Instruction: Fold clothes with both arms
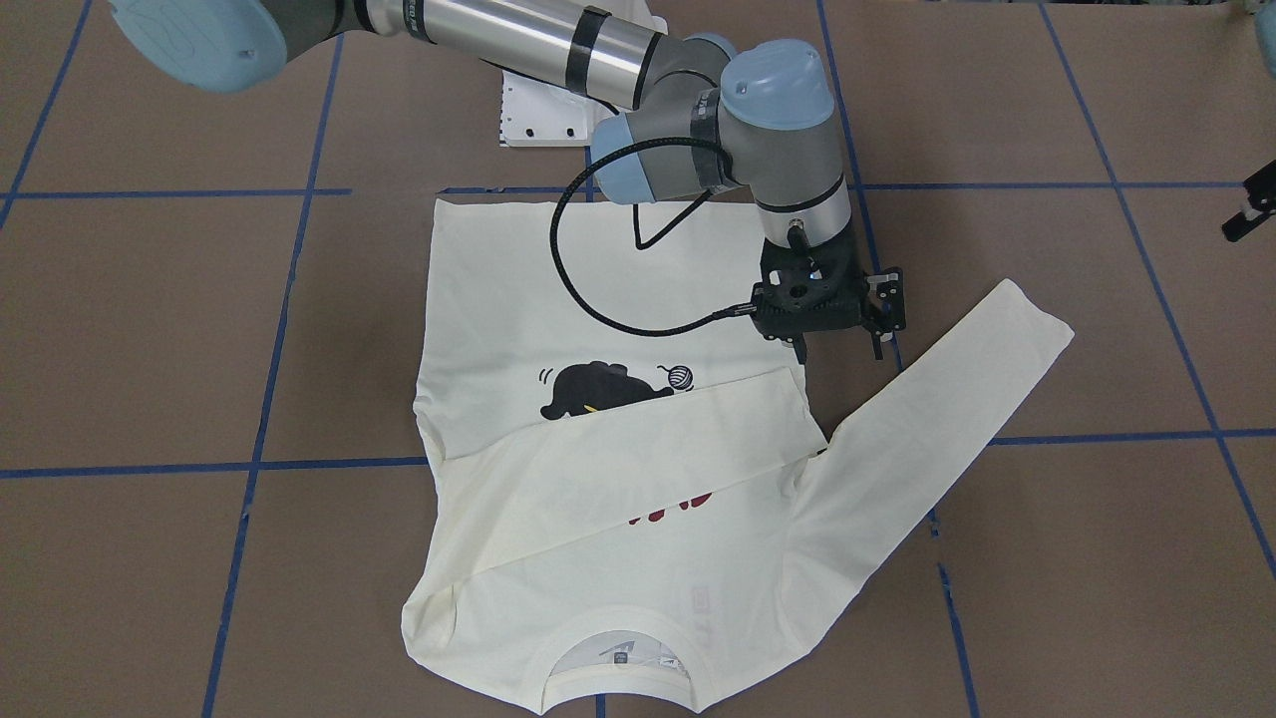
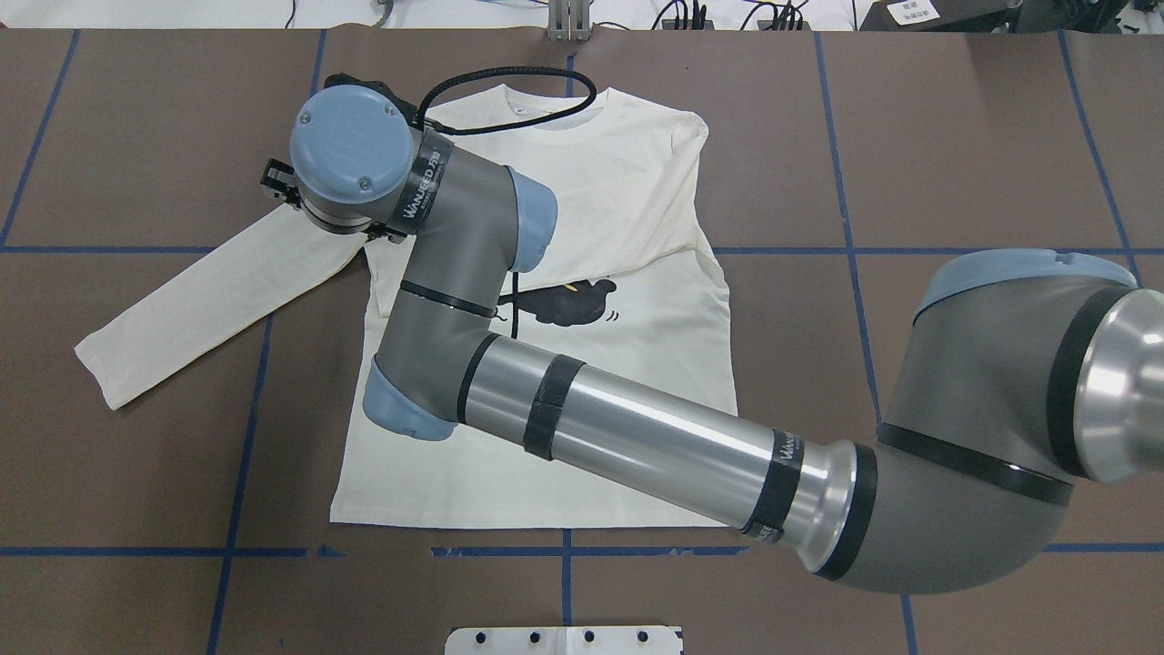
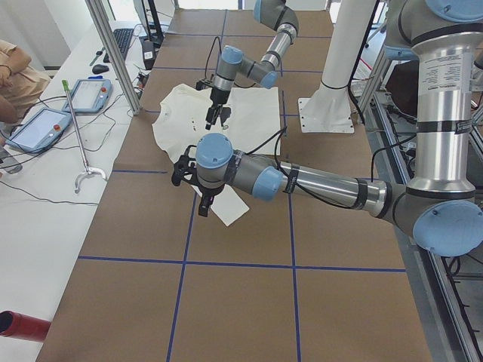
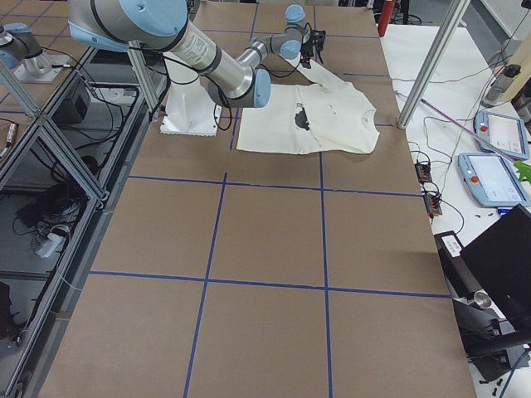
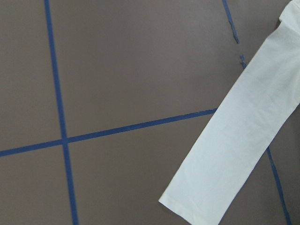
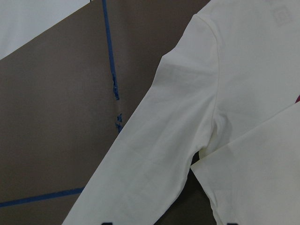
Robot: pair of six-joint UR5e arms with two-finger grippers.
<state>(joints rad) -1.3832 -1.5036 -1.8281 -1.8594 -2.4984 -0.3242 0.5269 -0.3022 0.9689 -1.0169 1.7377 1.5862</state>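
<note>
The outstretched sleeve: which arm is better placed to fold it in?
Probably left: the sleeve lies on that side, its cuff in view below the left arm. The right arm reaches across the shirt, its open tool by the armpit.

Bright, even light, faint shadows, glare along the right arm (image 2: 637, 428).

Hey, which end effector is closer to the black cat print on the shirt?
Right. The right end effector hangs open by the armpit of the shirt, not far from the cat print. The left end effector is out beyond the spread sleeve's cuff, off the shirt.
</note>
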